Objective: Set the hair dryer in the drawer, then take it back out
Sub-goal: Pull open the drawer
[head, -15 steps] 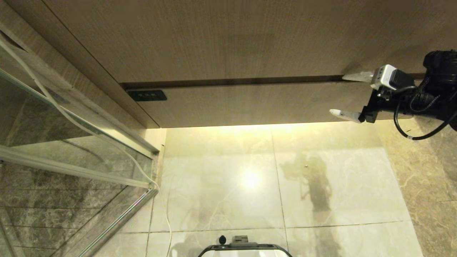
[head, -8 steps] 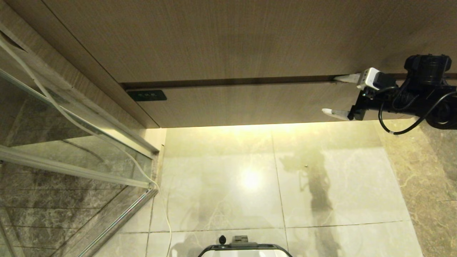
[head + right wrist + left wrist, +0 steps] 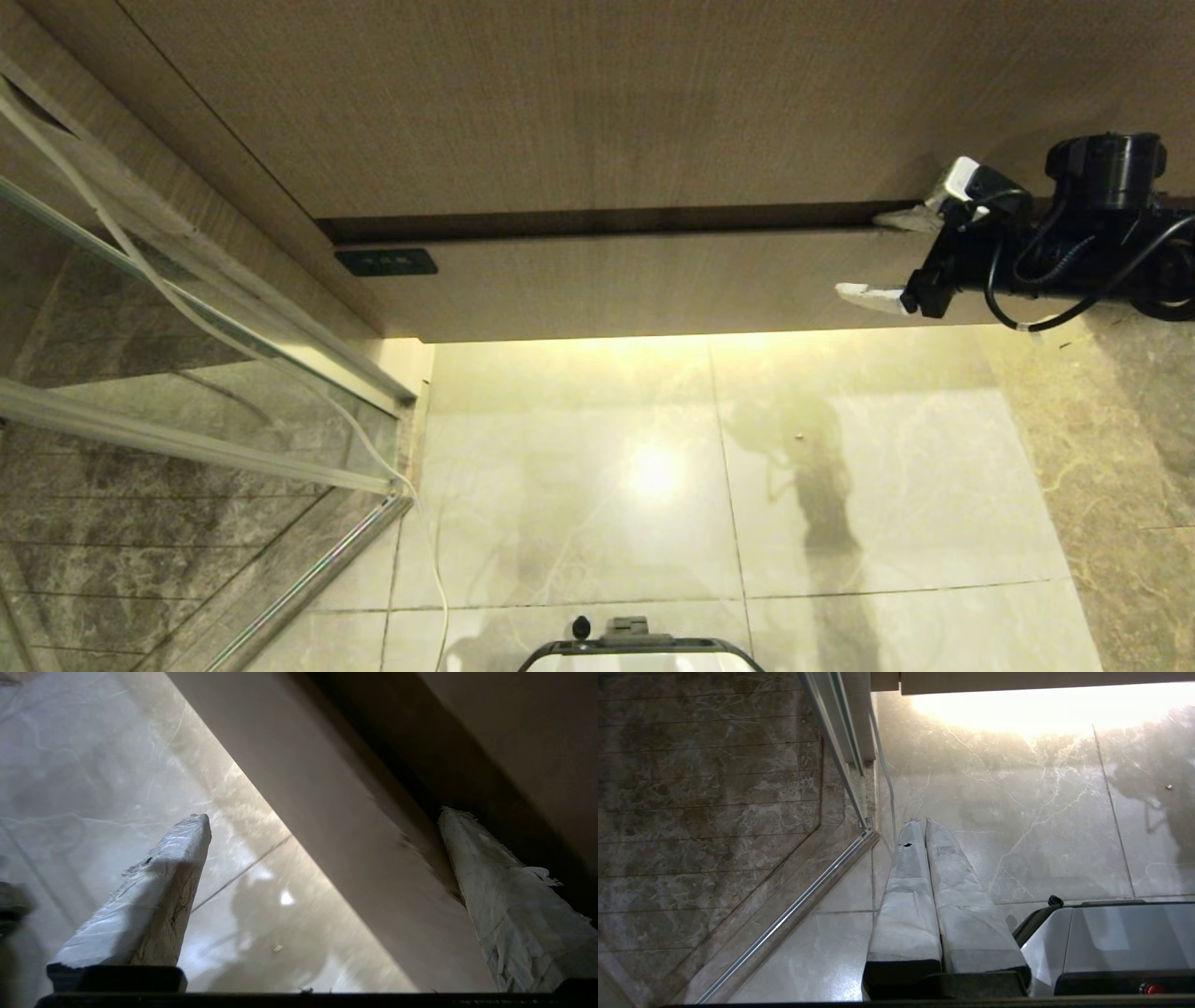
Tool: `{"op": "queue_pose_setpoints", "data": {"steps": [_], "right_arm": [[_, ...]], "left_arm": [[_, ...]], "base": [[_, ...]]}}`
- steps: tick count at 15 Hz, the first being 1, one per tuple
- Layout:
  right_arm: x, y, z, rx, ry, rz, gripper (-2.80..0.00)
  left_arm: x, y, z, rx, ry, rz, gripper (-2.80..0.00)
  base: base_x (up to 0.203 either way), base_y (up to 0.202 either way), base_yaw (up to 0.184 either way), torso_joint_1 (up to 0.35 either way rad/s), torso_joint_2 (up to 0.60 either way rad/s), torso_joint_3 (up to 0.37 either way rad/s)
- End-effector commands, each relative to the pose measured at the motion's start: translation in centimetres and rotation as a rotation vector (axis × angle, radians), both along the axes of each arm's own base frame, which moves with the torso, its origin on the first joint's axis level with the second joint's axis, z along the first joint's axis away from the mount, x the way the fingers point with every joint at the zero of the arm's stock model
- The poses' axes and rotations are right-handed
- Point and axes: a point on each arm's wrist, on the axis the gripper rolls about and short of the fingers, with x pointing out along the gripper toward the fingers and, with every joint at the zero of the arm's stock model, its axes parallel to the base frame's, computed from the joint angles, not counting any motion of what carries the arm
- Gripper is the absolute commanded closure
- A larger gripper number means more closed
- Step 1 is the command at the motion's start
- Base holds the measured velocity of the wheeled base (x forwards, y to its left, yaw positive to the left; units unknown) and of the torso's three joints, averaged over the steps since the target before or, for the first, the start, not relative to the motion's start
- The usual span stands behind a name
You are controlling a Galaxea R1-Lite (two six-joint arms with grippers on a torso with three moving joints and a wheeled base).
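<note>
Marble floor (image 3: 868, 485), one drawer (image 3: 653, 280), right gripper (image 3: 882, 257) fingers wide astride its front, left gripper (image 3: 924, 823) fingers together.

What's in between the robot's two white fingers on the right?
The drawer front: the right end effector straddles it, one finger in the dark gap above, one below. The right wrist view shows it best.

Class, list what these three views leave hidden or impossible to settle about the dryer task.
- Hair dryer: in no view.
- Drawer inside: head view, hidden behind its front, open only a crack.
- Right claw: open astride the drawer front; contact of the upper fingertip is lost in the dark gap.
- Left claw: shut, over the floor; outside the head view.
</note>
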Motion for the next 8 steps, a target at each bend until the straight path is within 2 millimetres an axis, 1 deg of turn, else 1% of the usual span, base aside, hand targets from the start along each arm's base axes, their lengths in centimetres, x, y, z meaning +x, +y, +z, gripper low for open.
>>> {"op": "queue_pose_setpoints", "data": {"steps": [1, 5, 7, 8], "right_arm": [[-0.6, -0.1, 0.2, 0.055, 0.058, -0.04, -2.8], [-1.6, -0.1, 0.5, 0.083, 0.097, -0.118, -2.8], [-2.8, 0.0, 0.8, 0.098, 0.14, -0.136, -2.8], [-3.7, 0.0, 1.1, 0.098, 0.168, -0.146, -2.8]], "left_arm": [[0.0, 0.0, 0.0, 0.0, 0.0, -0.001, 0.0], [0.0, 0.0, 0.0, 0.0, 0.0, 0.0, 0.0], [0.0, 0.0, 0.0, 0.0, 0.001, 0.0, 0.0], [0.0, 0.0, 0.0, 0.0, 0.0, 0.0, 0.0]], "base": [[0.0, 0.0, 0.0, 0.0, 0.0, 0.0], [0.0, 0.0, 0.0, 0.0, 0.0, 0.0], [0.0, 0.0, 0.0, 0.0, 0.0, 0.0], [0.0, 0.0, 0.0, 0.0, 0.0, 0.0]]}}
